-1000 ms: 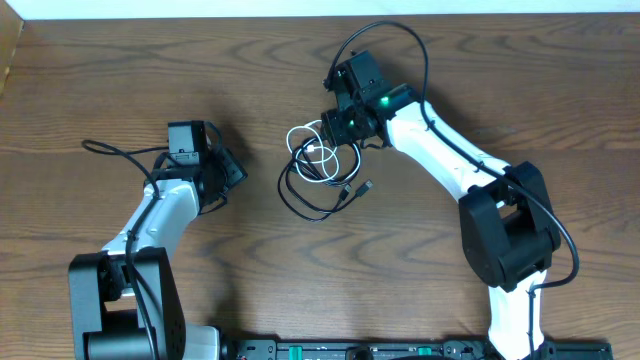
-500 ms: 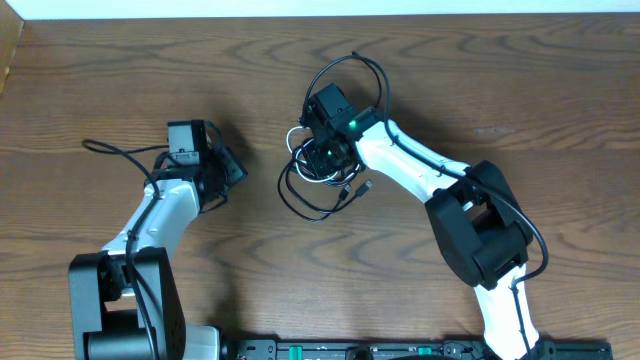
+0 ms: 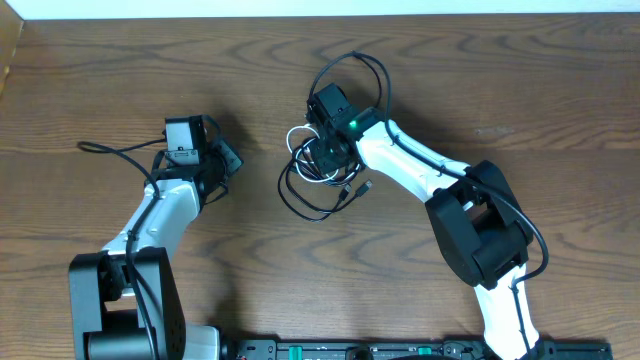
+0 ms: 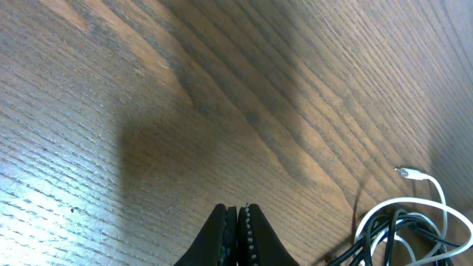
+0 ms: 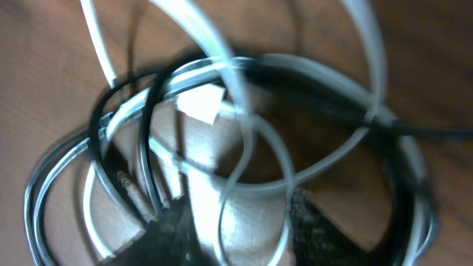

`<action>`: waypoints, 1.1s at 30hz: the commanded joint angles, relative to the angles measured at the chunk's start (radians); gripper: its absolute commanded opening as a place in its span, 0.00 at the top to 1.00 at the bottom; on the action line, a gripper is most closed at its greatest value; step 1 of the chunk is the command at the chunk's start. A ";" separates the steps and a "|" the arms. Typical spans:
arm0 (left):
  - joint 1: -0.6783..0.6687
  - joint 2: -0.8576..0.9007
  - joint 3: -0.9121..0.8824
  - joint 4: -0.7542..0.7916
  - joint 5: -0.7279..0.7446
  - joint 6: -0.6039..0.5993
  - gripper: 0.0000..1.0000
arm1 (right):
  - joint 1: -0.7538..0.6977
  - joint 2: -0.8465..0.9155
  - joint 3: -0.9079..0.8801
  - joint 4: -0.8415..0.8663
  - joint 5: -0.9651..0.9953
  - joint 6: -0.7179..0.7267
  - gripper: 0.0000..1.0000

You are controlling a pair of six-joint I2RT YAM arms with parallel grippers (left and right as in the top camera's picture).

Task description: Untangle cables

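Observation:
The cables [image 3: 318, 185] lie as one tangle of black and white loops at mid-table, a black plug end [image 3: 366, 187] sticking out to the right. My right gripper [image 3: 323, 158] sits down on the tangle's top. Close up and blurred, the right gripper [image 5: 240, 222] is open, with white cable [image 5: 244, 140] strands running between its fingers [image 5: 171, 236]. My left gripper [image 3: 228, 158] hovers left of the tangle, apart from it. In the left wrist view the left gripper [image 4: 238, 222] is shut on nothing above bare wood, with the cables [image 4: 414, 229] and a white plug [image 4: 406, 174] at lower right.
The left arm's own thick black cable [image 3: 110, 150] trails left across the wooden table [image 3: 500, 80]. A cardboard edge [image 3: 8, 50] shows at the far left corner. A black rail [image 3: 350, 350] runs along the front edge between the two arm bases.
My right arm swung left and came down onto the tangle, and is still moving. The left gripper's jaws closed and the left wrist shifted slightly toward the far edge.

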 commanded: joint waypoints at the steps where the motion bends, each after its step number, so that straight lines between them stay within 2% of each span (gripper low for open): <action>1: -0.003 -0.013 0.021 0.002 -0.013 -0.005 0.92 | 0.007 0.010 -0.005 0.050 0.063 0.031 0.54; 4: -0.003 -0.013 0.021 0.005 -0.013 -0.005 0.92 | 0.014 0.014 -0.005 0.111 0.063 0.076 0.57; 11: -0.003 -0.013 0.021 0.006 -0.013 -0.005 0.92 | 0.017 0.030 -0.005 0.157 0.102 0.078 0.64; 16: -0.003 -0.013 0.021 0.006 -0.013 -0.005 0.92 | 0.016 0.038 -0.005 0.177 0.105 0.077 0.81; 19: -0.003 -0.013 0.021 0.010 -0.013 -0.005 0.92 | 0.014 0.038 -0.005 0.215 0.105 0.077 0.99; 26: -0.003 -0.013 0.021 0.016 -0.013 -0.005 0.92 | 0.013 0.021 -0.003 0.332 0.103 0.077 0.99; 33: -0.003 -0.013 0.021 0.026 -0.013 -0.005 0.92 | 0.013 -0.050 -0.003 0.338 0.096 0.016 0.99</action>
